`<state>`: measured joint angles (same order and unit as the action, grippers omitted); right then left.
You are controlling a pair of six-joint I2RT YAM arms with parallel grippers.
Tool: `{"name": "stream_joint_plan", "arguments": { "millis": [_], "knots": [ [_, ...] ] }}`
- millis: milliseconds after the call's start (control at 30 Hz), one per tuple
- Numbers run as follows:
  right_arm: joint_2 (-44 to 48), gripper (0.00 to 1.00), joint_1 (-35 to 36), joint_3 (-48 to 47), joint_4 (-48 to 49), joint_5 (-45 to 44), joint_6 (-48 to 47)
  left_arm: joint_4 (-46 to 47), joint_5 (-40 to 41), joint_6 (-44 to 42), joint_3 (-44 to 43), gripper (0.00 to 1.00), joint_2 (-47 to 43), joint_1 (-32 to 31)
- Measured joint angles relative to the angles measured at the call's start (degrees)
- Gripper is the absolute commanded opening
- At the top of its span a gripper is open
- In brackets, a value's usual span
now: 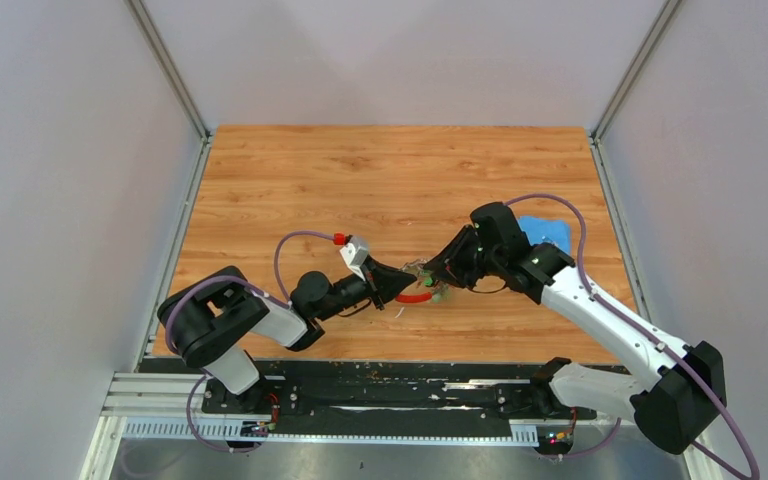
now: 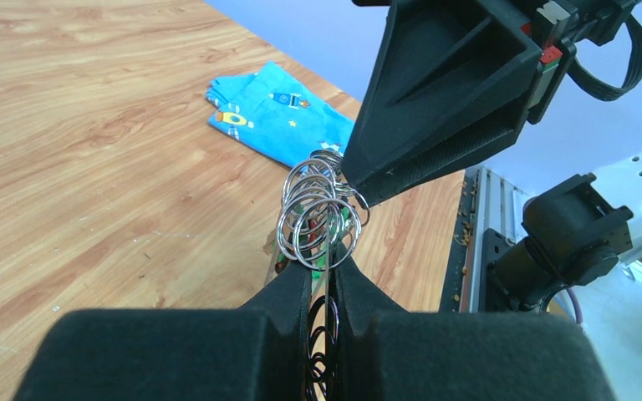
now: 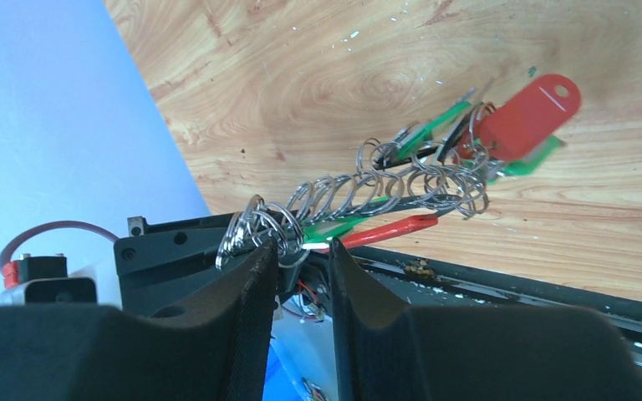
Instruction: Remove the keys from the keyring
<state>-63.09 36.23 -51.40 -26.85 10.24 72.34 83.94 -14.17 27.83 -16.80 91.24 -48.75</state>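
Note:
A bunch of silver rings forms the keyring (image 2: 316,219), and my left gripper (image 2: 323,266) is shut on one of those rings. In the right wrist view the keyring (image 3: 368,190) stretches out as a chain, with a red curved clip (image 3: 389,230) under it. At the chain's far end hang the keys (image 3: 435,127) with green heads and a red tag (image 3: 525,113). My right gripper (image 3: 301,251) stands open, its tips at the near end of the rings, one ring lying against its left finger. From above, both grippers meet over the bundle (image 1: 423,292), the left gripper (image 1: 400,288) facing the right gripper (image 1: 428,272).
A blue patterned cloth (image 2: 280,117) lies on the wooden table (image 1: 360,190) behind the right arm, also seen from above as a blue cloth (image 1: 548,232). Grey walls stand on three sides. The black base rail (image 1: 410,385) runs along the near edge.

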Motion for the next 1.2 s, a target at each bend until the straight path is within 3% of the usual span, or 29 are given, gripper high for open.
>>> {"name": "stream_joint_plan", "arguments": {
  "millis": [333,833,1200],
  "knots": [
    [0.0,0.28,0.0,0.3,2.1,0.0,3.4,0.0,0.3,-0.8,0.0,0.00,0.0,-1.0],
    [-0.2,0.11,0.0,0.5,2.6,0.1,4.2,-0.1,0.9,-1.5,0.2,0.00,0.0,-1.0],
    [-1.0,0.21,0.0,0.3,1.8,0.9,4.1,0.0,0.9,-1.8,0.2,0.00,1.0,-1.3]
  ]
}}
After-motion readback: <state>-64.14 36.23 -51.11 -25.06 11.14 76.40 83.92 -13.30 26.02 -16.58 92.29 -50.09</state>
